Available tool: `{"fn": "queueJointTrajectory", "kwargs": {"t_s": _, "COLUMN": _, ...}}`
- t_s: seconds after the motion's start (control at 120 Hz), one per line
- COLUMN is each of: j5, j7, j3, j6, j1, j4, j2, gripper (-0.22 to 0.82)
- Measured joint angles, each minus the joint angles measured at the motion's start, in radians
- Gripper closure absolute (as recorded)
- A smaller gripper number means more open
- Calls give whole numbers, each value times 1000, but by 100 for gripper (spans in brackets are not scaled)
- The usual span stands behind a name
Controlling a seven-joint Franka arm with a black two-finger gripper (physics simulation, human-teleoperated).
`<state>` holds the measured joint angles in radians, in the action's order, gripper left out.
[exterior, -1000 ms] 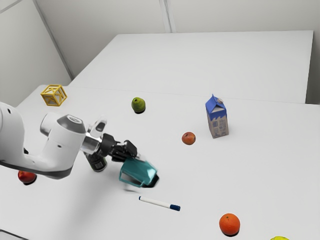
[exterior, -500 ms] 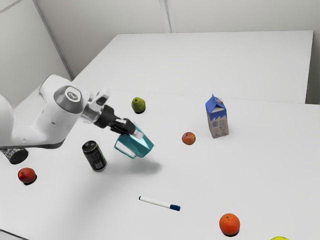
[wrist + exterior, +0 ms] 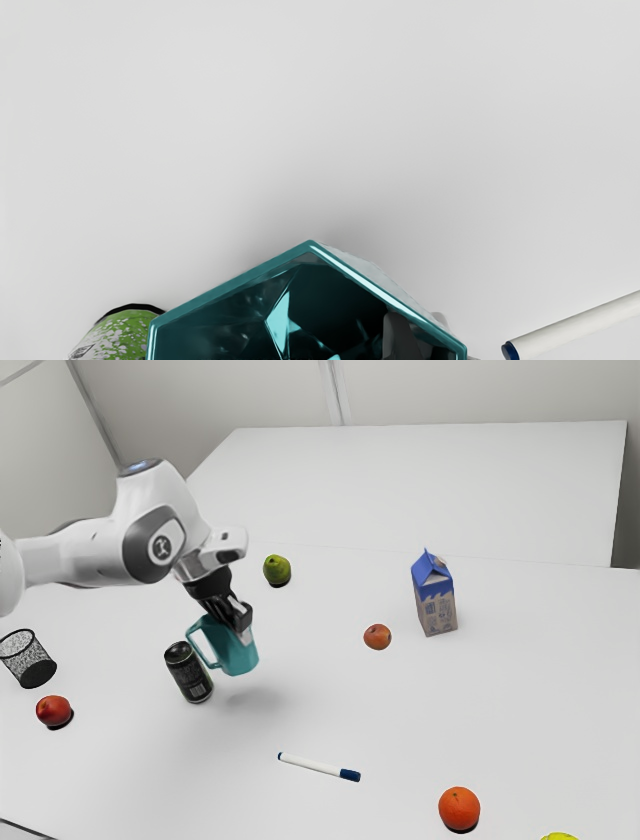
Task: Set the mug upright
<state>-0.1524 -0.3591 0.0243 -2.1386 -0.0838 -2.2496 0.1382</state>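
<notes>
In the exterior view my gripper (image 3: 240,628) points down and is shut on the wall of the teal mug (image 3: 234,650). The mug is close to upright with a slight tilt, its handle toward the exterior view's left; a shadow beside it suggests it hangs above the table (image 3: 400,710). Looking into the mug (image 3: 230,280) in the wrist view, I see its angular rim and open mouth. One finger of the gripper (image 3: 425,327) is inside the wall, and a bit of the other shows outside it.
A dark can (image 3: 189,672) stands close beside the mug's handle. The marker (image 3: 318,766) lies nearer the exterior camera. Farther off are a pear (image 3: 277,569), a small reddish fruit (image 3: 377,636), a milk carton (image 3: 435,598), an orange (image 3: 459,808), a red apple (image 3: 54,710) and a mesh cup (image 3: 28,658).
The mug, held in my gripper, has risen and moved toward the exterior view's left. My hand has turned to point downward, bringing the mug from strongly tilted to nearly upright.
</notes>
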Motion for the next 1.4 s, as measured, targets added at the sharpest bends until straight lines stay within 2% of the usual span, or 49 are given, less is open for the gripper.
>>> {"fn": "queueJointTrajectory", "kwargs": {"t_s": 0.608, "j5": 230, "j7": 319, "j3": -23, "j6": -190, "j1": -16, "j4": -6, "j2": -107, "gripper": 78}}
{"fn": "queueJointTrajectory", "kwargs": {"t_s": 0.983, "j5": 275, "j7": 418, "j3": -20, "j6": -258, "j1": -18, "j4": -5, "j2": -164, "gripper": 78}}
{"fn": "queueJointTrajectory", "kwargs": {"t_s": 1.4, "j5": 289, "j7": 482, "j3": -22, "j6": -280, "j1": -18, "j4": -3, "j2": -199, "gripper": 78}}
